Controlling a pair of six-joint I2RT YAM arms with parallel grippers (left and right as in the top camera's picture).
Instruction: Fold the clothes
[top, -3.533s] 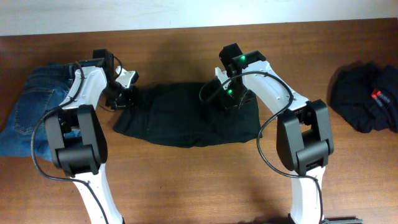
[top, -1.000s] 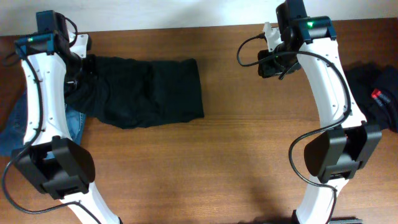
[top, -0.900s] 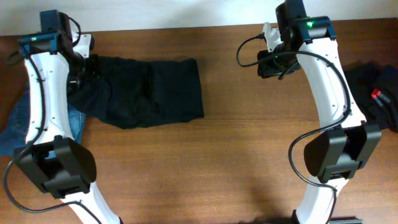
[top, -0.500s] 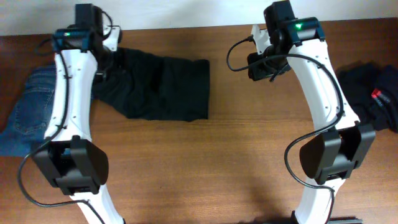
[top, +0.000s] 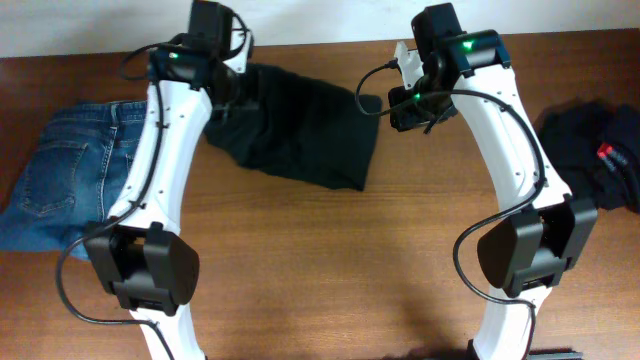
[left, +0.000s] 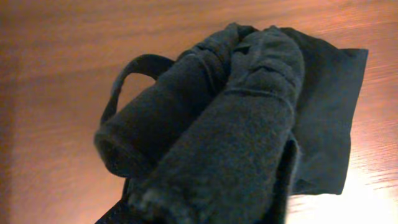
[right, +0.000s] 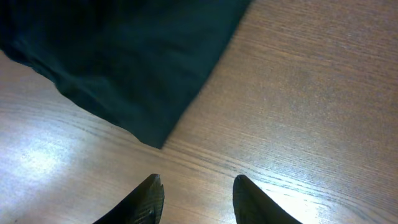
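Observation:
The folded black trousers (top: 305, 130) lie at the back middle of the table, their left end bunched up. My left gripper (top: 222, 92) is shut on that bunched end. In the left wrist view the black fabric (left: 236, 124) fills the middle of the frame and hides the jaws. My right gripper (top: 398, 105) is open and empty, just right of the trousers' right edge. Its fingers (right: 198, 198) hover over bare wood, with the trousers' corner (right: 124, 62) ahead of them to the left. A second black garment with a small red label (top: 590, 155) lies crumpled at the far right.
Blue jeans (top: 60, 185) lie flat at the left edge of the wooden table (top: 320, 270). The table's back edge (top: 320, 42) meets a white wall just behind both grippers. Both arm bases stand at the front.
My left gripper has moved right along the back edge, dragging the black trousers off the jeans toward the table's middle. My right gripper has shifted slightly left and stays open.

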